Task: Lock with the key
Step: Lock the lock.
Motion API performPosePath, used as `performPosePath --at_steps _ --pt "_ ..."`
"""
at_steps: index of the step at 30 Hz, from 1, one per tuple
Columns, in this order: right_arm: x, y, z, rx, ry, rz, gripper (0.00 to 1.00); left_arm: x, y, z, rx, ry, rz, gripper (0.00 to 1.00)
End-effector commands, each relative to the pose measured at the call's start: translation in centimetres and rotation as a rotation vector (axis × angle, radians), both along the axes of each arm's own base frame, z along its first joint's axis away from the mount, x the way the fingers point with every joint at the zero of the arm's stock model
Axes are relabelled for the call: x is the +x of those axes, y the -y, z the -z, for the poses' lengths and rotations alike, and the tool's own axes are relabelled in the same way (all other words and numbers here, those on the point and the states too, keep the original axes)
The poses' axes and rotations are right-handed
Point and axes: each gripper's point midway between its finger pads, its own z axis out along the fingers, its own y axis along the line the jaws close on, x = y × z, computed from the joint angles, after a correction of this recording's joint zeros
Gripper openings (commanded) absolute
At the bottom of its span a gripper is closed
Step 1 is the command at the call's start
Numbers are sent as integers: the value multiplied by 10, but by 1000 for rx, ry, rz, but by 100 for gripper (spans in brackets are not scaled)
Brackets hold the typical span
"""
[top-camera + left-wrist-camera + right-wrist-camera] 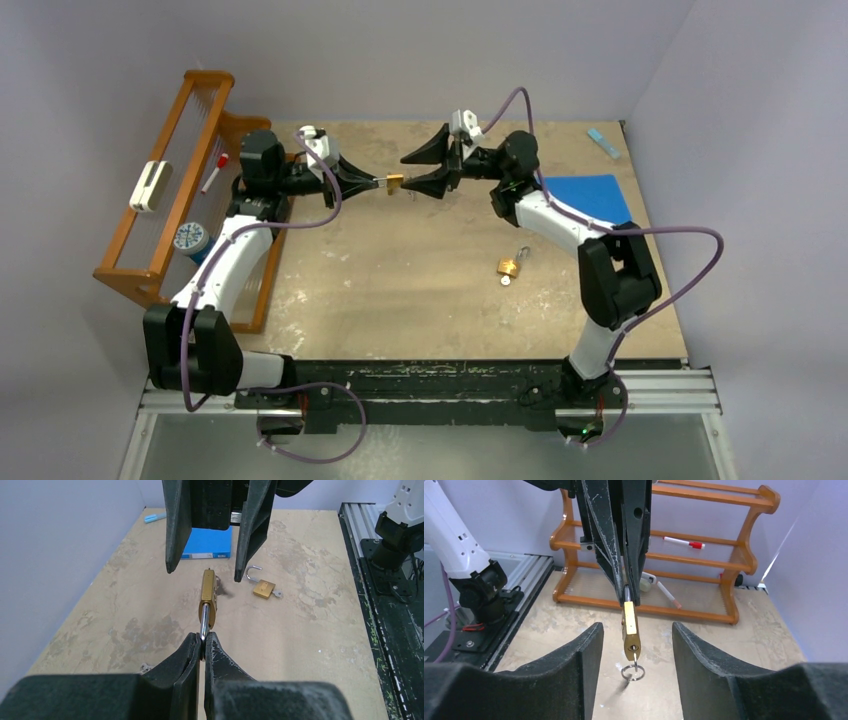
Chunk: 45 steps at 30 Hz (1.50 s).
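My left gripper (378, 183) is shut on the steel shackle (204, 622) of a brass padlock (395, 184) and holds it in the air above the table's far middle. The padlock (208, 597) points away from the left fingers. In the right wrist view the padlock (630, 632) hangs between my fingers with a key (635, 660) and its ring (632, 672) in the keyhole. My right gripper (408, 172) is open, its fingers either side of the padlock's key end, not touching it.
A second brass padlock (511, 266) lies open on the table with a key in it, right of middle. A wooden rack (170, 190) with a marker stands at the left. A blue sheet (587, 193) lies at the far right.
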Motion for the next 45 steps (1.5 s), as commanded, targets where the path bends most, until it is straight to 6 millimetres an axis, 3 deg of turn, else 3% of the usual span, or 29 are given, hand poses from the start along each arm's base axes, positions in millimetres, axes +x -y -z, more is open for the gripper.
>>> performPosePath --at_steps 1,14,16,18,19,24,35,45 --pt "-4 -1 -18 18 29 -51 54 -6 -1 -27 -6 147 22 0" --pt "-2 -14 -8 -3 -23 -89 39 1 -2 -22 -3 145 -10 0" --pt "-2 -16 -7 -9 -28 -93 29 1 -2 -22 -3 149 -16 0" --pt "-3 -20 -7 -19 -37 -102 6 1 -3 -21 -3 149 -20 0" --pt "-3 -22 -7 -23 -39 -107 0 1 -3 -19 -2 148 -22 0" --pt "-6 -19 -11 -22 -20 -110 0 -1 -2 -21 -3 144 -18 0" --pt "-4 -7 -19 -18 -1 -86 0 -7 -2 -23 -9 112 -18 27" --pt "-4 0 -26 -11 15 -67 0 -7 -3 -22 -6 101 -33 39"
